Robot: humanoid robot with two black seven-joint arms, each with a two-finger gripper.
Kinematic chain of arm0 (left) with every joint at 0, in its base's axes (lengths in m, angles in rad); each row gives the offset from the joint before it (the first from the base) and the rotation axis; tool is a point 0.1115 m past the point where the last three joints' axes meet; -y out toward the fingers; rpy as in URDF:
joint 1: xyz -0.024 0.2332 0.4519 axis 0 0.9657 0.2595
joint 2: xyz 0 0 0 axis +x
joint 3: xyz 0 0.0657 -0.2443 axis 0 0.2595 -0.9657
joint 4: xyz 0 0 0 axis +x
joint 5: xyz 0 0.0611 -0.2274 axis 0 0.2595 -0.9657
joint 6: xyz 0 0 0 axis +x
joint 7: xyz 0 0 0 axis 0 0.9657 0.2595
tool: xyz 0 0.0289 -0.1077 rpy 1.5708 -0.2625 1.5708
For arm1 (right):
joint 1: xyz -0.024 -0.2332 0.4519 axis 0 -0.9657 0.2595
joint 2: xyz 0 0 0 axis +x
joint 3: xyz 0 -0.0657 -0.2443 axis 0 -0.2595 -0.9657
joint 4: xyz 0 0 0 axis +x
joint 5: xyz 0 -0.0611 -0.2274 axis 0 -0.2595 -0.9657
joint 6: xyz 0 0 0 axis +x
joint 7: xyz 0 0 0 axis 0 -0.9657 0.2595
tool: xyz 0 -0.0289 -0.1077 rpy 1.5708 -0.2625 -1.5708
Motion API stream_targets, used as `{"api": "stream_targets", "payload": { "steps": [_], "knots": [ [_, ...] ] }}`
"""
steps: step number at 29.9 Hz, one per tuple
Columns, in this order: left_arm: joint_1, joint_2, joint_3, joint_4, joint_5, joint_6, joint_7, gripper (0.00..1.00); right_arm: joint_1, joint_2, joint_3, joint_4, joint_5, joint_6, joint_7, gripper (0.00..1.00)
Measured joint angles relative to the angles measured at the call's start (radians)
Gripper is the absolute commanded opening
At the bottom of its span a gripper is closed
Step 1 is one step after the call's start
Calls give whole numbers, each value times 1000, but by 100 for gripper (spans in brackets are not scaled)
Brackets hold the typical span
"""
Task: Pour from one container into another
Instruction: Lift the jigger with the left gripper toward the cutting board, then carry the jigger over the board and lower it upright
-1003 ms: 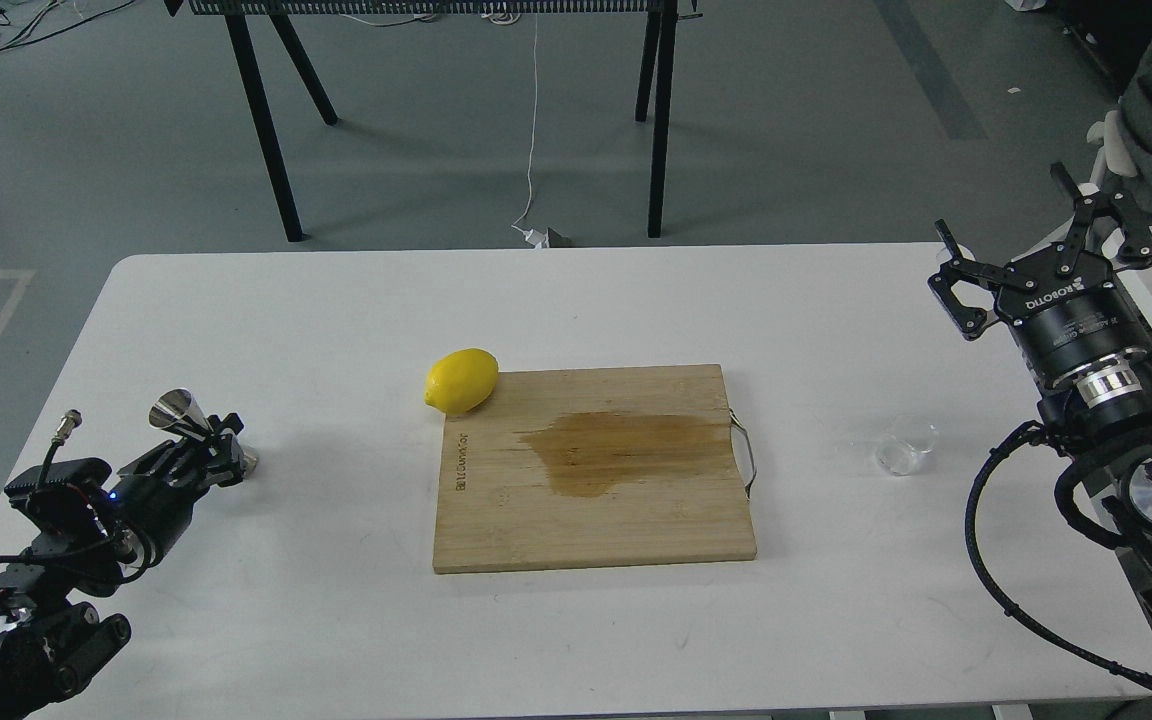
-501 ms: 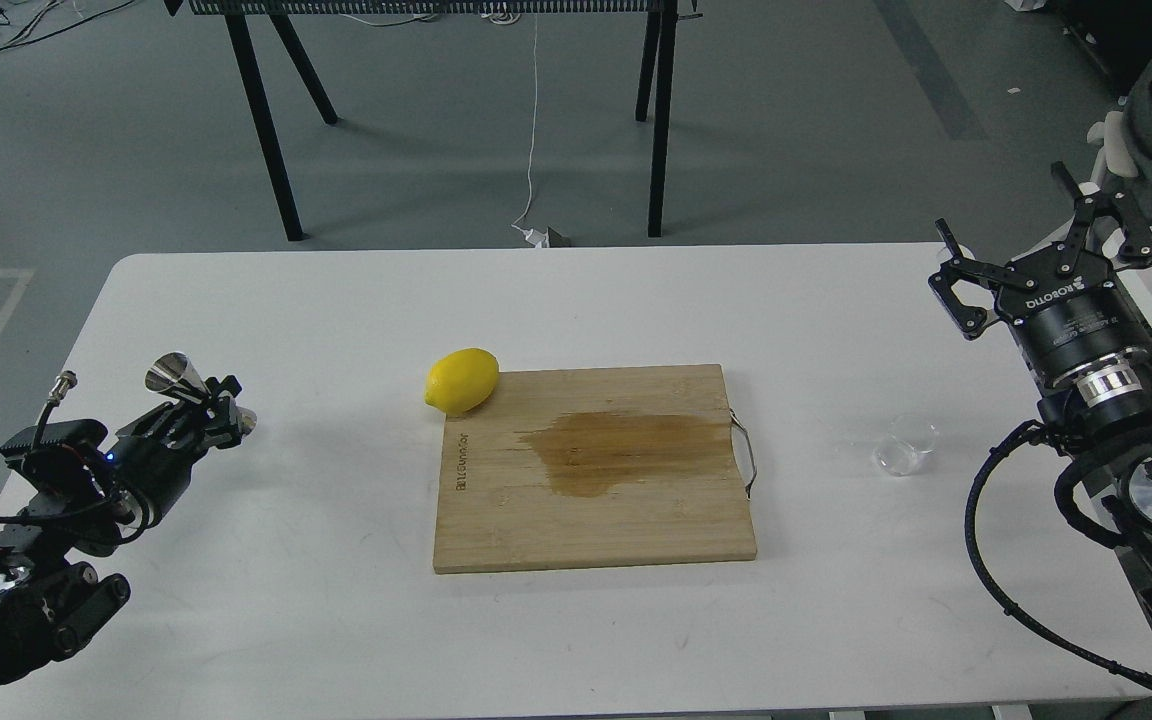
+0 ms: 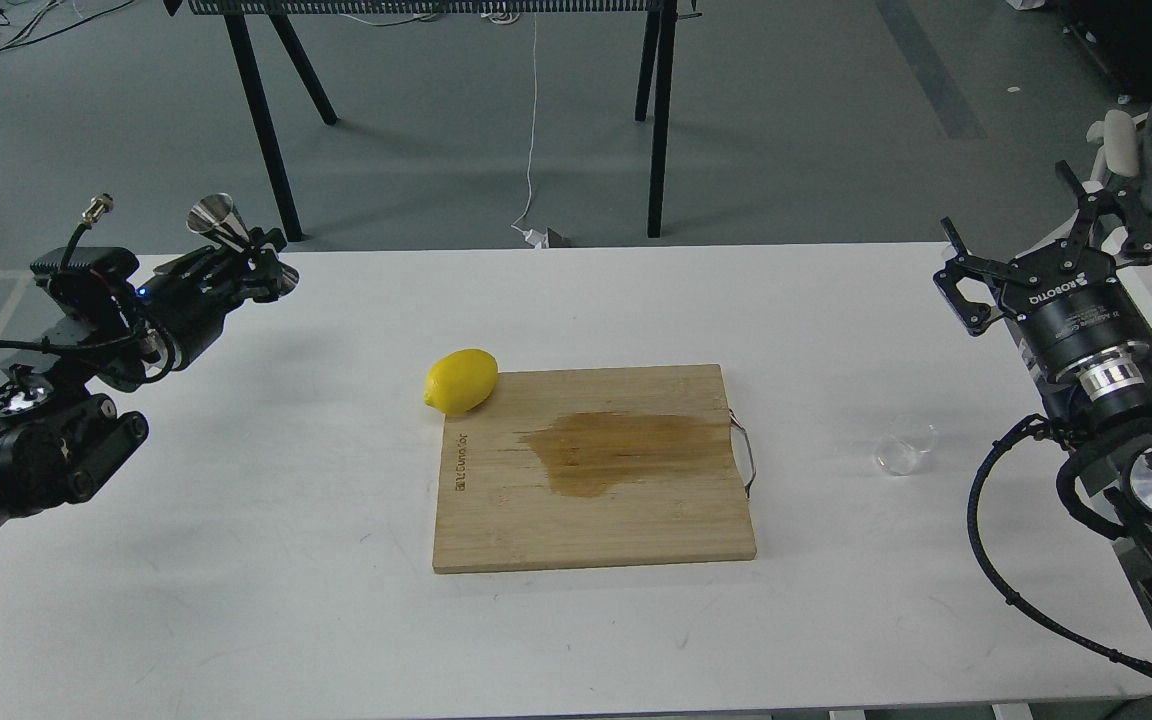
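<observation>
Jigger (image 3: 236, 236) waist hidden within left gripper (image 3: 248, 262); glass cup (image 3: 905, 444) faint

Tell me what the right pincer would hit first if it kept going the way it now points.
Probably nothing on the table: the open right pincer points up and away over the far table edge, with the glass cup nearer me; depth is uncertain.

Your left arm reaches in from the left edge, its left claw (image 3: 248, 262) raised high at the far left, fingers clamped on a held item. Your right arm stands at the right edge, wrist angled upward, its right claw (image 3: 1048, 238) spread wide, gripping nothing.
</observation>
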Motion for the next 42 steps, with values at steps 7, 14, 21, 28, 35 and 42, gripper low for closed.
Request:
{"api": "stream_targets", "payload": {
  "steps": [7,14,21,28,35,42],
  "knots": [
    [-115,-153,97,-4,1,-35,0,13,40,-36,-27,-31,3,-2,-1,99],
    [-141,-284,174,-4,4,-33,0,13,69,-54,-46,-72,6,-2,-2,99],
    [-131,-327,249,-33,4,-26,0,13,70,-54,-61,-78,6,-2,-2,99],
    [-98,-370,265,-95,4,-23,0,13,89,-54,-68,-99,6,-2,-2,99],
    [-61,-434,267,-101,5,-16,0,13,91,-54,-68,-103,6,-2,-2,99],
    [-21,-443,269,-91,14,8,0,13,91,-54,-68,-106,6,-2,-2,99]
  ]
}}
